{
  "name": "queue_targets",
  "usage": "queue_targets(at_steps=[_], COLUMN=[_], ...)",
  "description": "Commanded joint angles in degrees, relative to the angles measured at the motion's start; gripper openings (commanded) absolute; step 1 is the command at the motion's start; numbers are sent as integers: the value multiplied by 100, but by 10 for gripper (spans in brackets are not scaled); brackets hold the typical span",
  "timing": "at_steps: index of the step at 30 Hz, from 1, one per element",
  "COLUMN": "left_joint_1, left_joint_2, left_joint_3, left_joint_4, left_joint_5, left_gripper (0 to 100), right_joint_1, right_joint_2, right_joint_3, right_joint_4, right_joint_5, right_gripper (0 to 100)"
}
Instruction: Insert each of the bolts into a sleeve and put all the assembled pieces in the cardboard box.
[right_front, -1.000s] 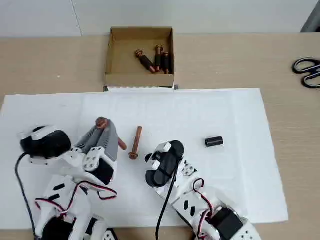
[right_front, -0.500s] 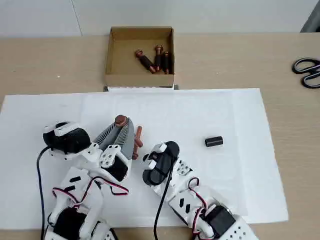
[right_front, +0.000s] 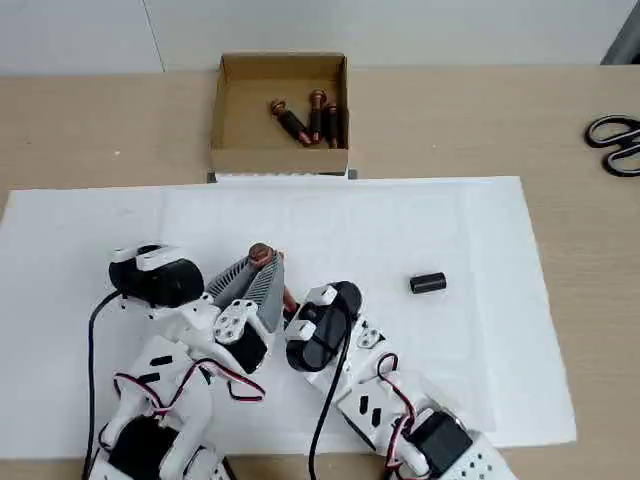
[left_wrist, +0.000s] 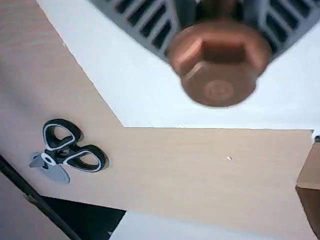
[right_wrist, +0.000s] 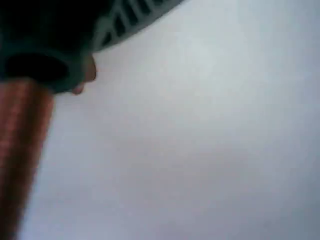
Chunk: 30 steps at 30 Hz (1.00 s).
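We see two arms built of white plastic segments: left arm (right_front: 150, 358), right arm (right_front: 365, 405). Each wrist carries rounded black housing (right_front: 165, 282) with white cap. Thin red, white and black wires (right_front: 190, 375) loop along both; thick black cable (right_front: 95, 340) runs beside each. We note dark screws on white brackets. Left gripper (right_front: 262, 262): grey slotted fingers (left_wrist: 142, 15).

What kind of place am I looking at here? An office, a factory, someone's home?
Most likely a workbench in a lab or hobby workshop: a plain wooden table with a white sheet laid out as a work mat, a cardboard box holding copper bolts, and scissors lying at the edge.
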Motion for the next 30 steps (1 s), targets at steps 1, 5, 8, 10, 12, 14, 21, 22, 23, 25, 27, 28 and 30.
queue_targets(at_steps=[1, 5, 8, 10, 12, 14, 21, 22, 23, 25, 27, 28, 30], left_joint_1=[26, 26, 26, 26, 35, 70, 334, 352, 378, 378, 369, 369, 369], left_joint_2=[-44, -44, -35, -35, -18, -26, -35, -35, -35, -35, -44, -44, -44], left_joint_3=[-31, -22, -4, 4, 4, 92, 277, 259, 251, 242, 154, 84, -13], left_joint_4=[18, 18, 26, 26, 35, 35, 53, 149, 273, 545, 853, 1002, 1204], left_joint_5=[-70, -70, -70, -70, -62, -44, -62, -88, -167, -273, -378, -404, -422], left_gripper=[5, 5, 5, 5, 5, 5, 5, 5, 5, 5, 5, 5, 5], right_joint_1=[22, 22, 22, 22, 22, 22, 22, 22, 22, 40, 136, 198, 347], right_joint_2=[-57, -57, -57, -57, -57, -57, -57, -57, -57, -57, -57, -57, -57], right_joint_3=[-404, -422, -536, -598, -677, -738, -774, -826, -879, -958, -1002, -1020, -1064], right_joint_4=[-101, -101, -110, -110, -110, -110, -110, -110, -110, -101, -101, -101, -101], right_joint_5=[62, 62, 62, 62, 62, 62, 62, 62, 62, 70, 70, 70, 70], right_gripper=[3, 3, 3, 3, 3, 3, 3, 3, 3, 3, 3, 3, 3])
